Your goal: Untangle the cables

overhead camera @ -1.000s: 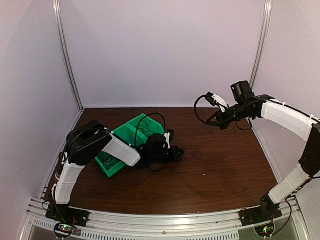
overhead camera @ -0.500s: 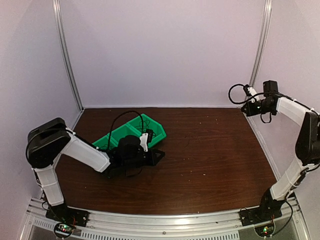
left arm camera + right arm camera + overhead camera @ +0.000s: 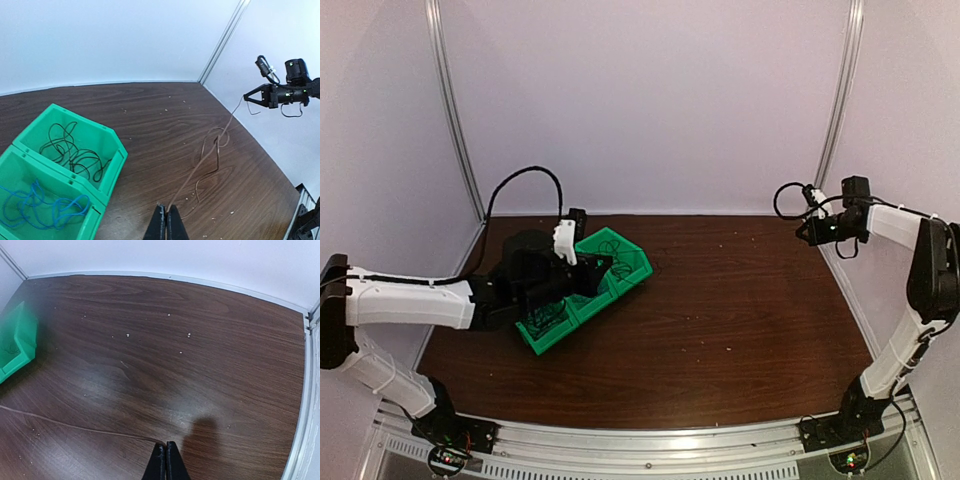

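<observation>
**A:** Start from overhead. Where do the arms sit?

**B:** The left arm stretches in high from the left side. The left gripper [image 3: 600,270] hangs over the green bins [image 3: 620,285], which stand on the left half of the tabletop [image 3: 740,320]. The right gripper [image 3: 802,232] is raised at the far right, close to the corner post and well apart from the bins. Any strand between the two is too fine to see from up here.

**A:** And the left wrist camera?

**B:** The left gripper's fingers [image 3: 161,225] are pressed together on a thin cable [image 3: 216,142]. It is brownish, and it rises from the fingers and runs above the tabletop to the tip of the right gripper [image 3: 247,97]. Partway along, it twists into a small loop, with a loose curl below that. The bins are on the left, side by side. The farther compartment holds the black cables [image 3: 75,152] in a loose heap, and the nearer one holds the blue cables [image 3: 42,202].

**A:** The right wrist camera?

**B:** The right gripper [image 3: 166,457] is closed too, pinching the thin cable [image 3: 75,427] at its fingertips. From there the cable leads off to the left, low across the view, and leaves at the left edge. A corner of one green bin [image 3: 17,342] shows at that edge. The rest is dark wooden tabletop flecked with pale specks, with the wall's base running along the back.
</observation>
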Controlling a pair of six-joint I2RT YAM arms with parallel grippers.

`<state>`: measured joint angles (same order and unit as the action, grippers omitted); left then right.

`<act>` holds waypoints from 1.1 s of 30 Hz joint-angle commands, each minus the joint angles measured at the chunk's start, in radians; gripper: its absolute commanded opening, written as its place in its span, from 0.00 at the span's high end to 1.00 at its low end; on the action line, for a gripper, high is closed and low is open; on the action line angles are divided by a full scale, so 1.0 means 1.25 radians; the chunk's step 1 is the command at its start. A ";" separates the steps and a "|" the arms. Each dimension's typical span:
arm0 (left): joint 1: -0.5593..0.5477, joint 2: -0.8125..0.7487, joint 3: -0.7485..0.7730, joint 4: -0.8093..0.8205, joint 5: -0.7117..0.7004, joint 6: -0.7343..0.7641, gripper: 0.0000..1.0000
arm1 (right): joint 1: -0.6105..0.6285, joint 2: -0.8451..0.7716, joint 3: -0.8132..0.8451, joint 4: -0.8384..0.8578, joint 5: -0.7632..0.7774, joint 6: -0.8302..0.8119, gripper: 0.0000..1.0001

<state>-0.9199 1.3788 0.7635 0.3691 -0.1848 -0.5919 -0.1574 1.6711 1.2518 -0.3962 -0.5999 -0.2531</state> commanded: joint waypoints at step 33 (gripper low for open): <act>0.159 0.292 0.654 -0.364 0.172 0.296 1.00 | 0.256 -0.025 0.016 -0.227 -0.250 -0.158 0.56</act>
<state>-0.7460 1.7580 1.5005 -0.1070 0.0193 -0.2550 0.1692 1.6470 1.2598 -0.6598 -0.8539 -0.4244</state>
